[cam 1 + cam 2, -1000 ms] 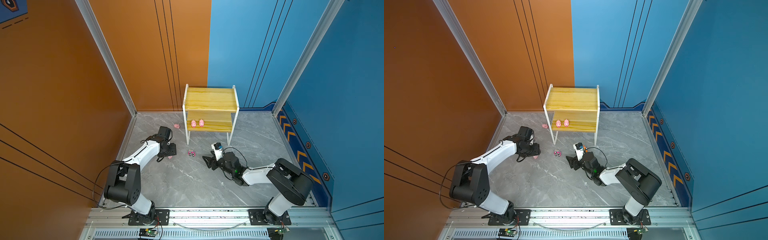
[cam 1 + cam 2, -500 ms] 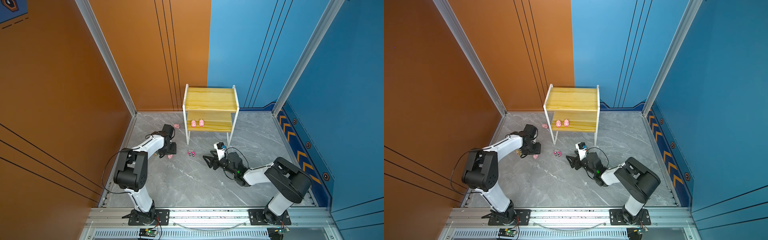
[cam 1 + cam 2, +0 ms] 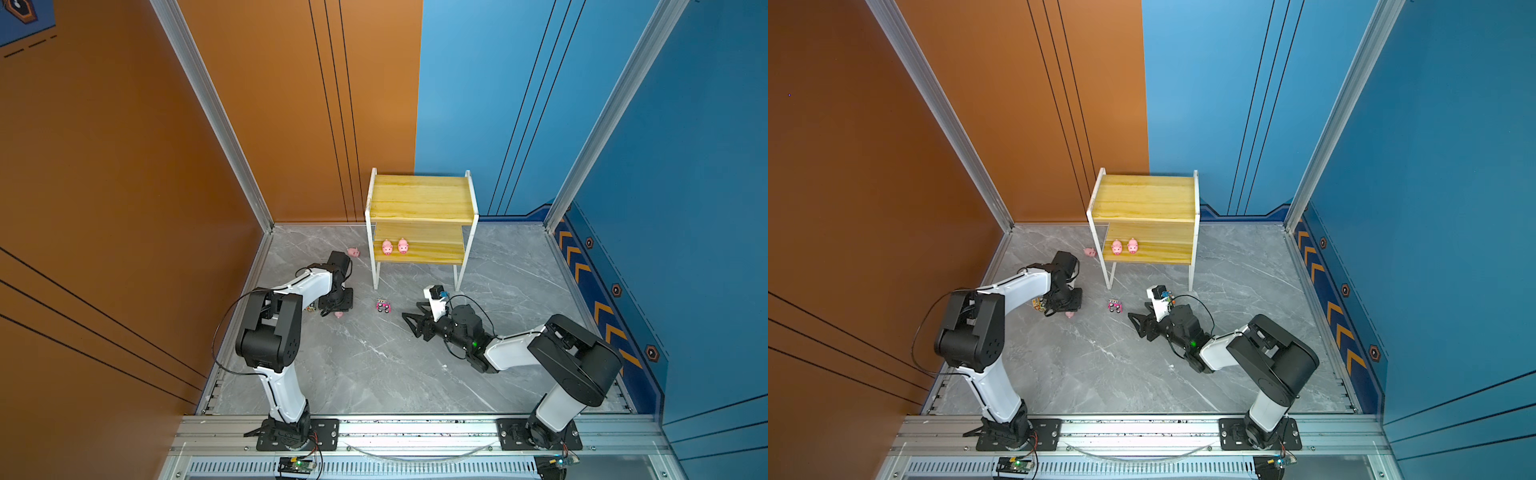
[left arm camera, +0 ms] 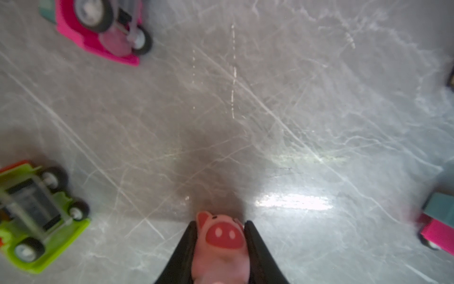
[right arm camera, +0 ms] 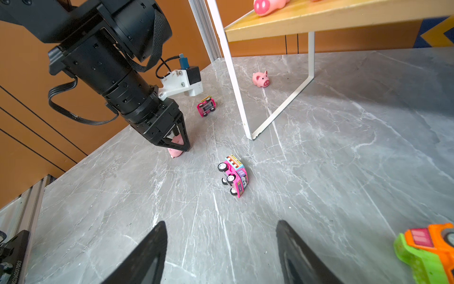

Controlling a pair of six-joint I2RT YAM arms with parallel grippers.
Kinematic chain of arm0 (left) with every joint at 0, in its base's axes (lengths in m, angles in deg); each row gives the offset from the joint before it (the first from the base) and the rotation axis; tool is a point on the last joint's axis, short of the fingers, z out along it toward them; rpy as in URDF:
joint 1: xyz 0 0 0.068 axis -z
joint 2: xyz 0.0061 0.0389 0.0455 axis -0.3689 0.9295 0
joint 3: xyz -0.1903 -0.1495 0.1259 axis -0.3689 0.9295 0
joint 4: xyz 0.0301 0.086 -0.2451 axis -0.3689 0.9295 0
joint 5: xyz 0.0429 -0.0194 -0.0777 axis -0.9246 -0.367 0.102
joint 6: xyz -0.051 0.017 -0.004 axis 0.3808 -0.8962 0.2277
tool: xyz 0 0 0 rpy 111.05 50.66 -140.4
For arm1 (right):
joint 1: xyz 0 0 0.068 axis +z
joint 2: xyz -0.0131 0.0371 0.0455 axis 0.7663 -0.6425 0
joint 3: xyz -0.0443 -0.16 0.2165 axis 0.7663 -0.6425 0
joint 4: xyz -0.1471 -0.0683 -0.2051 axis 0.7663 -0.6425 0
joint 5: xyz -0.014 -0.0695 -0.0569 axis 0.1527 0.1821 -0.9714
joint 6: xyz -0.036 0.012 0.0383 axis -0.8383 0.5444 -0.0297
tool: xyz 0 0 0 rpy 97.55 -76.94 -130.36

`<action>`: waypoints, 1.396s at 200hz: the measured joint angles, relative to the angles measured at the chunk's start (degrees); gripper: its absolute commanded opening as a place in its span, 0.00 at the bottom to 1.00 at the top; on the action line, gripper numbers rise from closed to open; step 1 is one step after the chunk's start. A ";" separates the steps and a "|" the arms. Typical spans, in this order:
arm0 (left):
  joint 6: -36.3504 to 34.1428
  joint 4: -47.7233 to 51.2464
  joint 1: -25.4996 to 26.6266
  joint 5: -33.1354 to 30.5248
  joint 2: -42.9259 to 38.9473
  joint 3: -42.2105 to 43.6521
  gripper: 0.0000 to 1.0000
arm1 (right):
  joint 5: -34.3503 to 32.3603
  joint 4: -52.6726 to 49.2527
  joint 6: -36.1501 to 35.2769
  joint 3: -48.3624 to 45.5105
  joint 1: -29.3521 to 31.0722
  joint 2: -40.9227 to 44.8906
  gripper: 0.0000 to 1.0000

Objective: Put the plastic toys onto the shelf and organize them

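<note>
**Left arm grasping a pig.** The left gripper [image 4: 221, 223] is clenching a pink pig [image 4: 221, 248] at floor level, its fingers pressing both flanks and the snout facing the wrist camera. In both top views the shelf [image 3: 419, 195] is standing beyond and to the right of this claw. Its lower board [image 3: 436, 249], raised off the floor, is already carrying two pigs [image 3: 394, 246]. The left arm is sitting nearer, so the coming move probably calls for lifting before reaching across. The right gripper [image 5: 221, 222] is hovering released, pointing at a pink car [image 5: 234, 175] lying on its side.
</note>
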 measured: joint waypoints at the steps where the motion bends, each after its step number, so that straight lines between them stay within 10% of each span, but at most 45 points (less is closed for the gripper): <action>1: 0.02 0.00 0.00 0.00 0.00 0.00 0.26 | 0.00 -0.02 -0.02 0.04 0.00 0.00 0.71; 185: 18.75 -11.34 -2.56 35.52 -31.30 17.46 0.30 | -1.62 5.55 2.99 14.14 11.54 -13.70 0.68; 279: 33.24 -27.41 -3.15 43.19 -36.81 25.70 0.31 | -4.61 6.73 3.30 18.47 11.65 -14.03 0.63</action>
